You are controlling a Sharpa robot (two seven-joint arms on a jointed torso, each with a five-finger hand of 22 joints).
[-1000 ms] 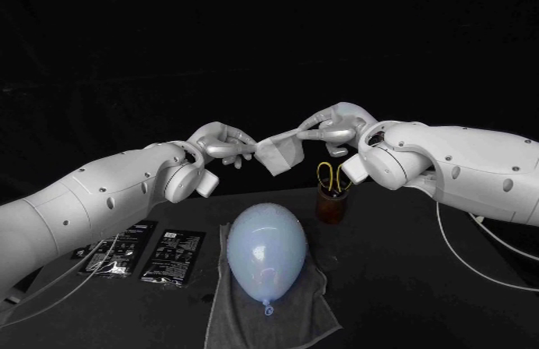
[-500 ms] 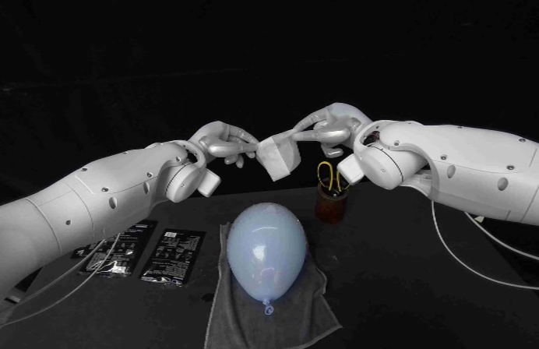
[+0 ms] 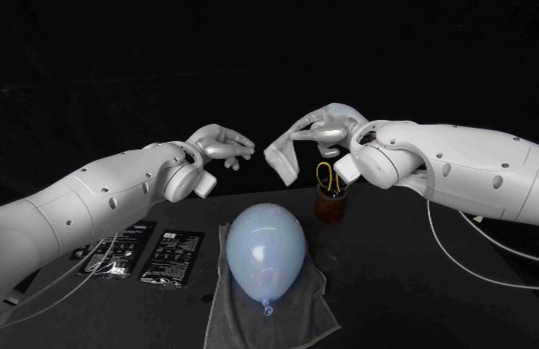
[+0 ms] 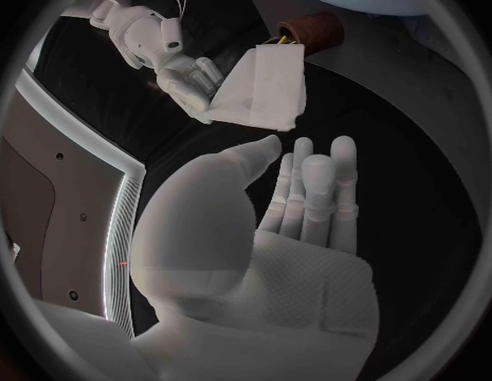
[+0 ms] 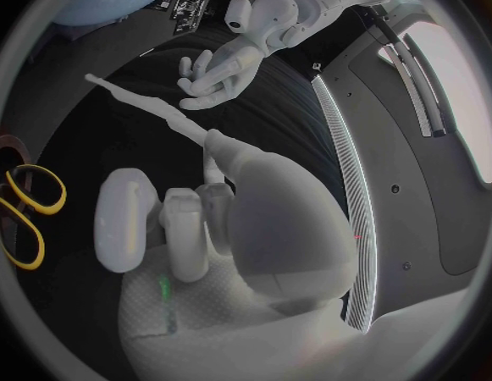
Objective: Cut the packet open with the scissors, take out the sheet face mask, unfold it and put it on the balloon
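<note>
- The right hand (image 3: 320, 128) is raised over the table and pinches the folded white sheet mask (image 3: 283, 156) by its upper edge. The mask hangs down from the fingers at a tilt, on the side toward the other hand.
- The left hand (image 3: 225, 145) holds nothing. In the left wrist view its fingers are stretched out and apart and its palm is bare. It sits just beside the mask's free edge, with a small gap between them.
- The pale blue balloon (image 3: 266, 248) lies below and between the two hands, well under the mask. It rests on a grey towel (image 3: 281, 318) on the black table (image 3: 393, 302).
- Below the right hand, near its wrist, stands a brown cup (image 3: 330, 207) with the yellow-handled scissors (image 3: 332, 175) upright in it. The cup is just beside the balloon's far end.
- Two black packets (image 3: 177, 255) lie flat side by side below the left forearm, apart from the towel.
</note>
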